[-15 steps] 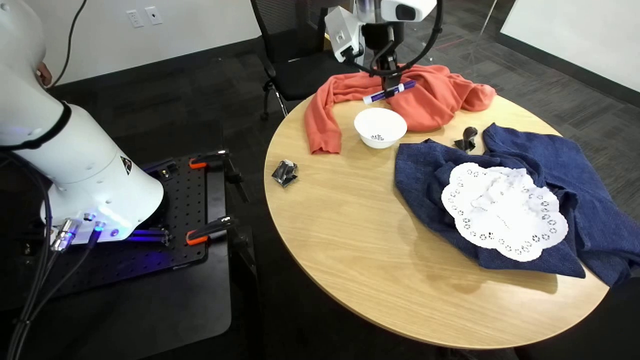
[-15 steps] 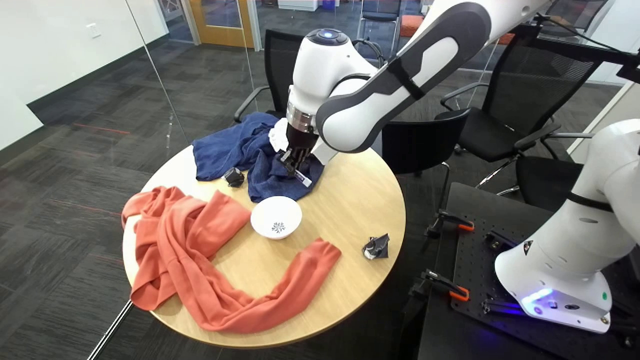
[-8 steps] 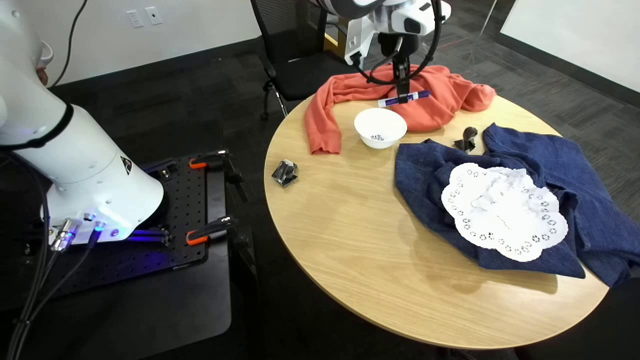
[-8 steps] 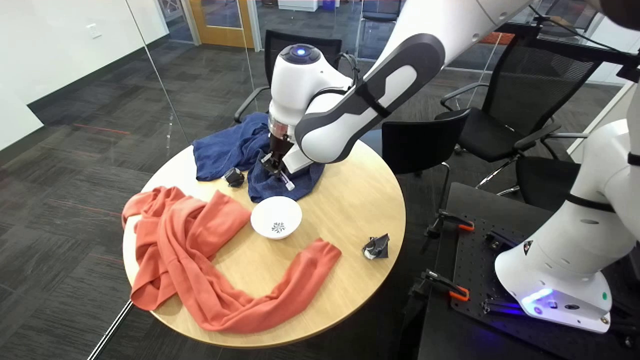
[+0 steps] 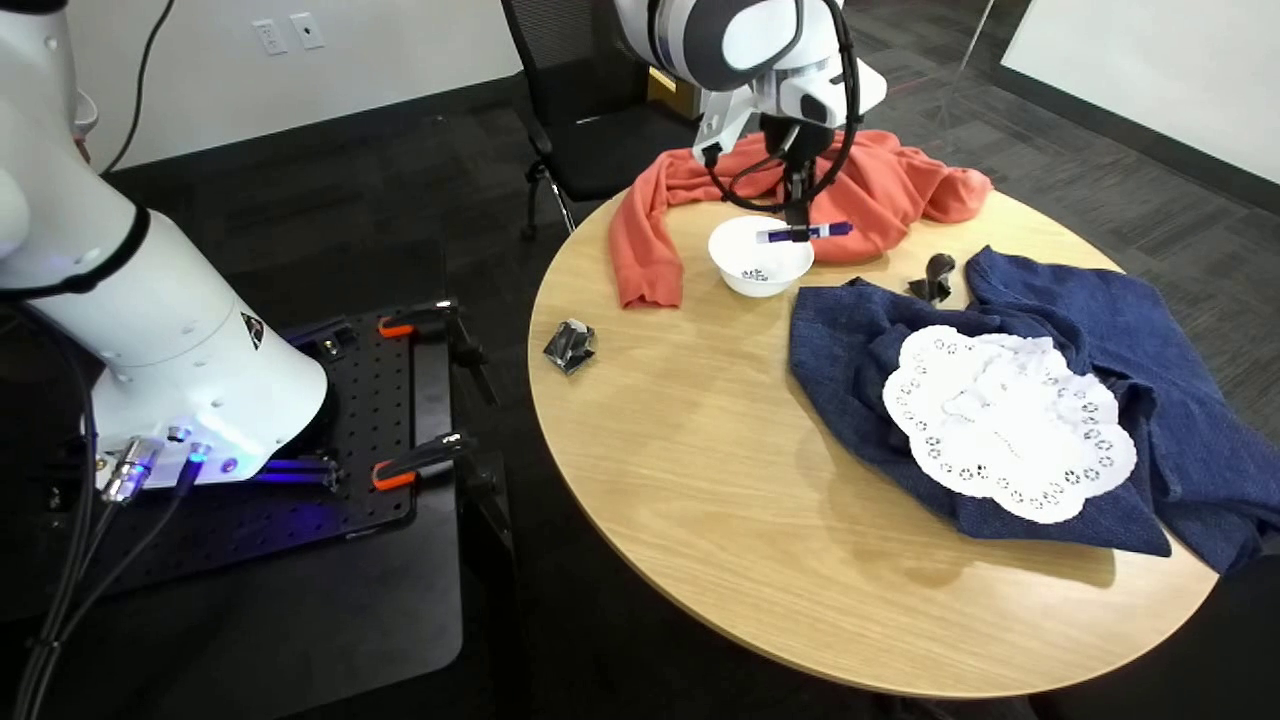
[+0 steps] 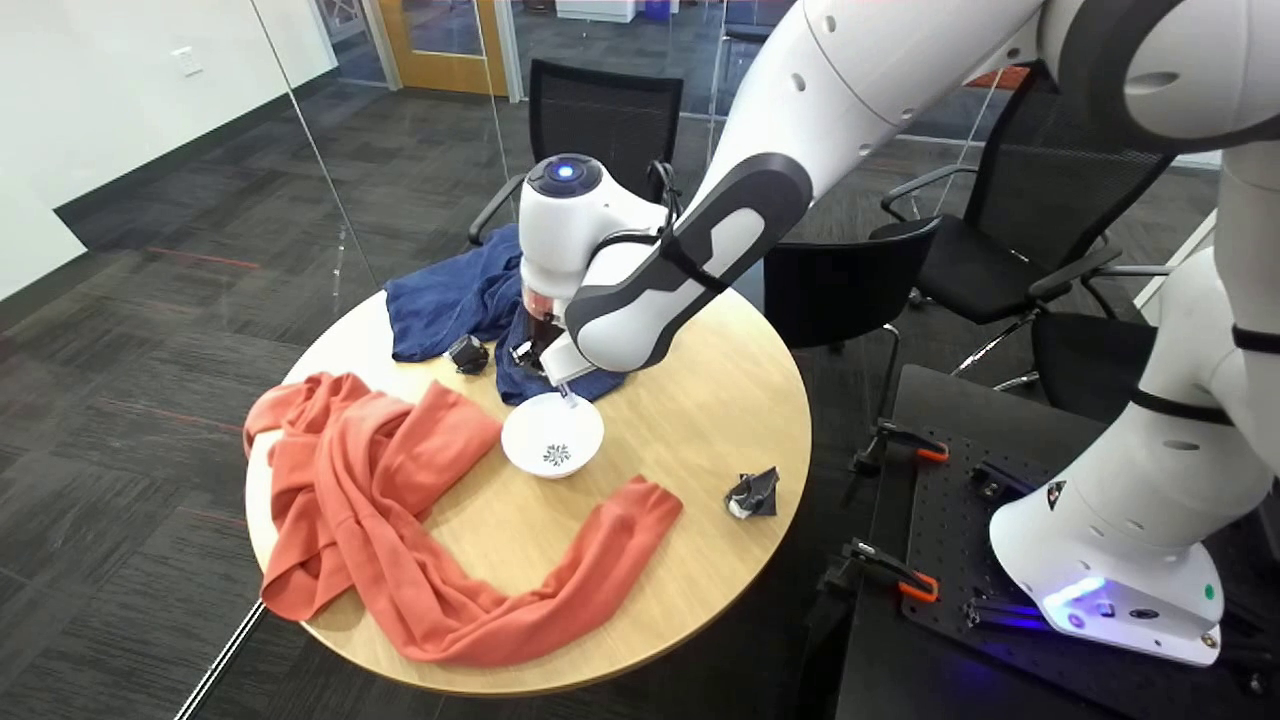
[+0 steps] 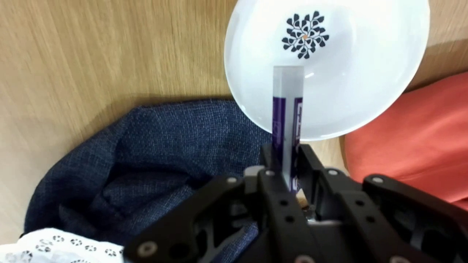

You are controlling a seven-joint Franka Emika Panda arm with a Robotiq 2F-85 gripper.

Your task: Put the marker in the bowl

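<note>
Dark carpet (image 5: 1000,160) and a pale wall (image 5: 200,80) with two outlet plates (image 5: 308,31) frame a round wooden table (image 5: 690,470). At far left in an exterior view, my white base (image 5: 210,370) stands on a black platform (image 5: 300,620) fitted with orange-tipped clamps (image 5: 425,460). Beyond, a black mesh-backed chair (image 5: 625,155) stands on the floor, and a crumpled black packet (image 5: 570,346) sits near the table's left edge. Next comes an orange-red cloth (image 5: 890,190), rumpled across the far side, one end stretched to the left of a small white bowl (image 5: 748,262) that stands upright on the table, a dark branching design (image 7: 305,36) printed inside. At the bowl's right side, my end effector (image 5: 798,230) is clamped on a purple-and-white marker (image 7: 288,113), fingers (image 7: 310,160) pressed against the barrel from both sides. The marker juts out to left and right of my grip; in the wrist view its pale end shows over the bowl's interior, the rest extending back past the rim. Whether marker and bowl touch, I cannot tell. Farther right, a small dark lumpy object (image 5: 935,278) rests between the orange-red cloth and a dark blue cloth (image 5: 1195,420), which is spread in folds to the table's right edge. On the blue cloth lies a white lace doily (image 5: 1010,430) with a scalloped border, part of it crumpled.
</note>
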